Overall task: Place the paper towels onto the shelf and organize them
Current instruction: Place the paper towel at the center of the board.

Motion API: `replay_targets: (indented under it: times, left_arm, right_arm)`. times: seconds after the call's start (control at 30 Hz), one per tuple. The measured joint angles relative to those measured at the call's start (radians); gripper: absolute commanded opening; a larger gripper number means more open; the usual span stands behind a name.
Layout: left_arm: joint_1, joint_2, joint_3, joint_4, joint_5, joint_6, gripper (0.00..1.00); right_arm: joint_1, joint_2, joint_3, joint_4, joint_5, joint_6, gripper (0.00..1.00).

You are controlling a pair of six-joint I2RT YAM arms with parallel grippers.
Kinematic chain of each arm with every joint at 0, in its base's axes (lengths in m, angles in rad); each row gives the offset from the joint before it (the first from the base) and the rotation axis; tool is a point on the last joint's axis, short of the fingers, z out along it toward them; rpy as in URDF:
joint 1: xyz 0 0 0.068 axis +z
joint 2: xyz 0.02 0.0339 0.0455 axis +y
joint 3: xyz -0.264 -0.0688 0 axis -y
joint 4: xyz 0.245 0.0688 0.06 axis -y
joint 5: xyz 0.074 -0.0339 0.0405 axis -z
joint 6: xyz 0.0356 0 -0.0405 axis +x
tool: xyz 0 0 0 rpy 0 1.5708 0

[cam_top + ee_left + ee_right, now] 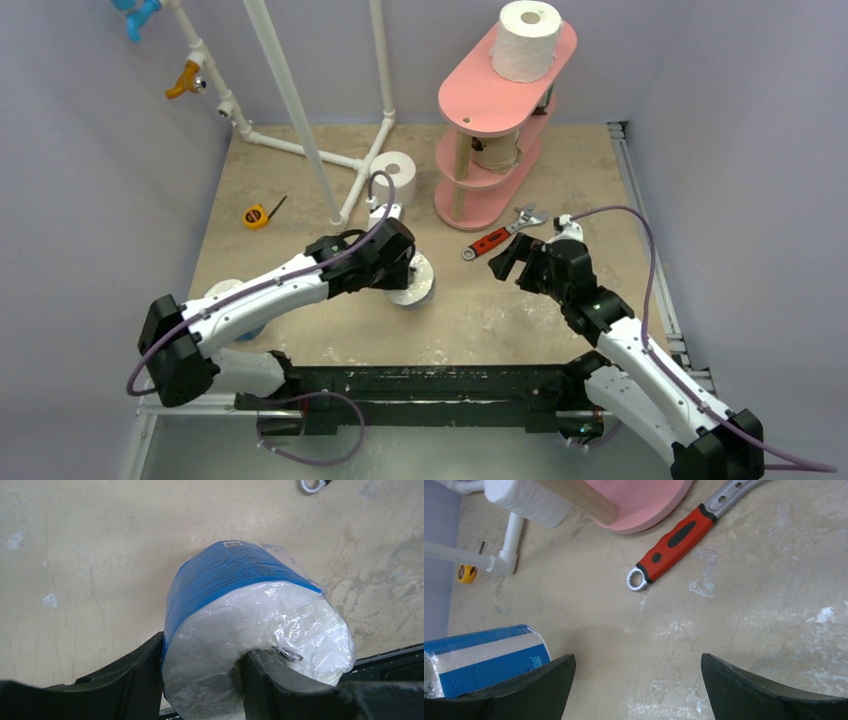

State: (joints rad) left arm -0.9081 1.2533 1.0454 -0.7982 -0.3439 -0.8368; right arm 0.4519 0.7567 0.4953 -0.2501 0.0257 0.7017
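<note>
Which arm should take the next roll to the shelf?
Right. The left fingers grip the blue-wrapped roll; the right fingers stand open, empty, by the wrench.

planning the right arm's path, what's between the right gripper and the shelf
The red wrench lies flat between the right gripper and the shelf, clearest in the right wrist view.

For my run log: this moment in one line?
left gripper: shut on blue-wrapped roll; right gripper: open, empty; shelf top: white roll
</note>
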Motion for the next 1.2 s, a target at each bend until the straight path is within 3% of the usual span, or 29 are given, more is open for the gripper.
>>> replay_targets:
  times: [0.37,0.87,1.2]
  left_arm:
    - [-0.077,0.316,0.197,0.132,0.065,0.211,0.29]
    - [-0.14,0.475,0.278,0.146,0.078,0.255,0.42]
    - [-0.148,0.488,0.282,0.15,0.089,0.256,0.71]
  right_arm:
    - [0.0,-0.096,0.002,-0.106,0.095,0.07,0.99]
    - [0.0,-0.09,0.008,-0.148,0.095,0.062,0.99]
    - [0.0,-0.092,0.008,-0.154,0.095,0.063,0.99]
